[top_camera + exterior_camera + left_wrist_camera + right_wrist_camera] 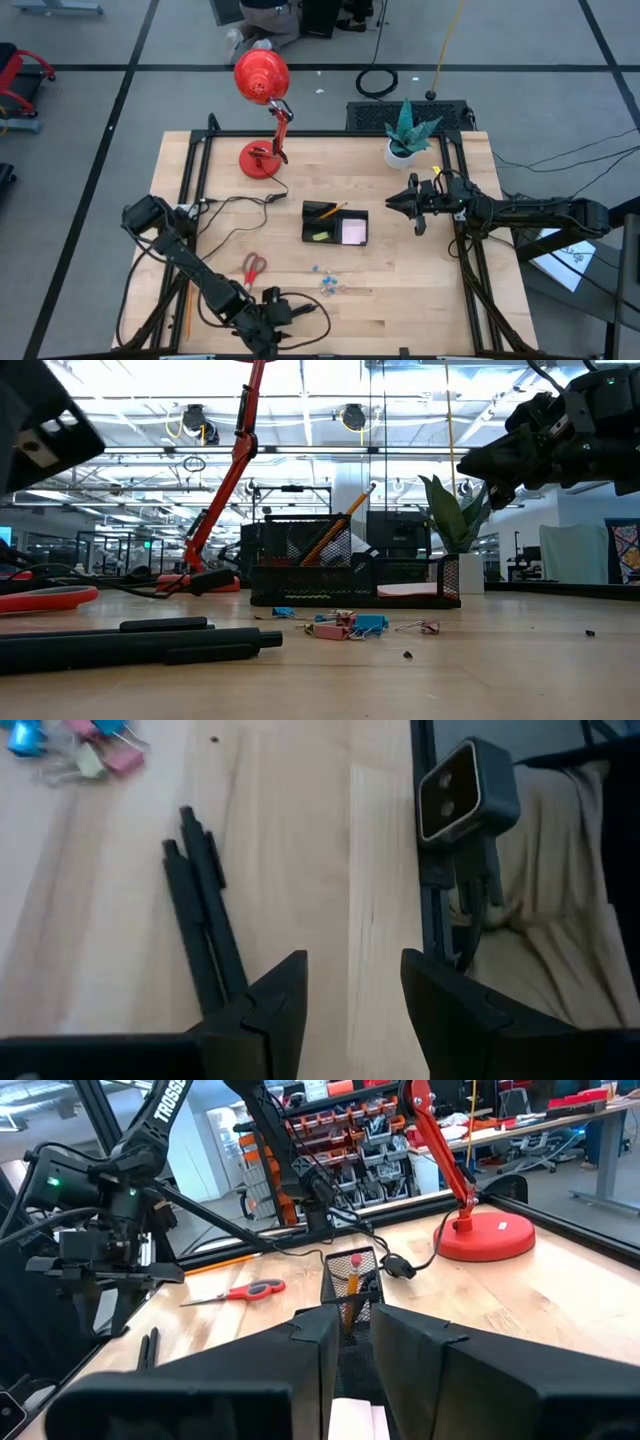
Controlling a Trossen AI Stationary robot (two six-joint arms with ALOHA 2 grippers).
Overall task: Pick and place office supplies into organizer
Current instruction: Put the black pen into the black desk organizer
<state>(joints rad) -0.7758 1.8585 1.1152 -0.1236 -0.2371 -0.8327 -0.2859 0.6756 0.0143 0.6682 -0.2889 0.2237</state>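
organizer [335,223], black mesh tray, near the middle of the table [420,290]; taken as landmark for all entries. inside organizer: orange pencil [331,211] leaning in the tall compartment at the lamp-facing end; yellow-green small piece [320,236] in the compartment beside it; pale sticky-note pad [353,232] in the low compartment at the plant-facing end. counted as placed, by judgement: three items. outside organizer, on bare wood: red-handled scissors [252,267], off toward the left arm's side and the table's near edge; small clips [327,280], blue and pink, scattered just off the organizer's near side; black pens [200,910], two side by side, well apart from organizer at the near edge, right ahead of the left gripper; a second orange pencil, by the left rail. counted as remaining: scissors, clips, pens, second pencil. left gripper [350,990] low over the near table edge, well apart from organizer, fingers parted with nothing between them, pens lying beside one finger; likely next pick, by judgement only. right gripper [412,205] raised above the table on the plant-facing side of organizer, pointing at it, fingers drawn nearly together with a narrow gap, nothing held. non-task fixtures: red desk lamp [264,120] and potted plant [405,135] beyond organizer at the far edge. overall: roughly half done.
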